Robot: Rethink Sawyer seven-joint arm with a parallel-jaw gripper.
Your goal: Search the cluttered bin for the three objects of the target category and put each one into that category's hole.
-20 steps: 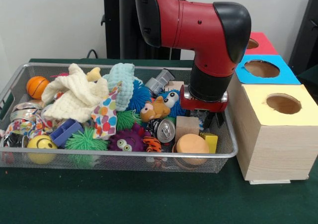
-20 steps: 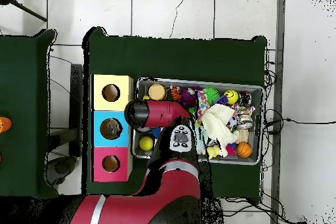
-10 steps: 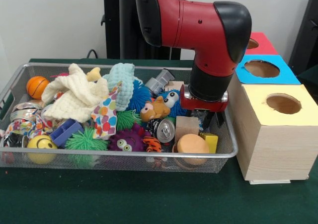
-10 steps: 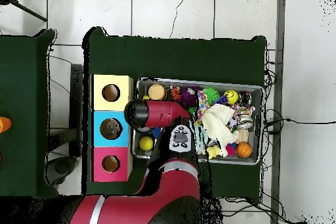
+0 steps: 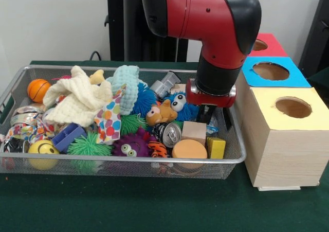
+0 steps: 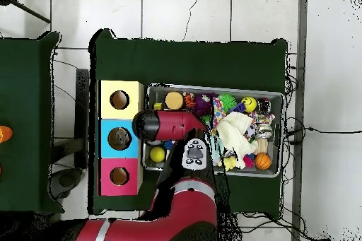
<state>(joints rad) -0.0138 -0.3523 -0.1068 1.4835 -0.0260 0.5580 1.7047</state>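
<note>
While the claw (image 5: 216, 118) hangs just above the bin's (image 5: 234, 139) end nearest the boxes (image 5: 282, 134), whether it is open or closed cannot be told; beside it lie a wooden block (image 5: 194, 130), yellow block (image 5: 216, 147) and can (image 5: 170, 134).

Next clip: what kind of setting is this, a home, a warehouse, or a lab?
Most likely a robotics lab or test cell. A red arm works over a wire bin crammed with toys on a green-covered table, beside three wooden boxes with coloured tops and round holes; the floor is bare tile.
</note>
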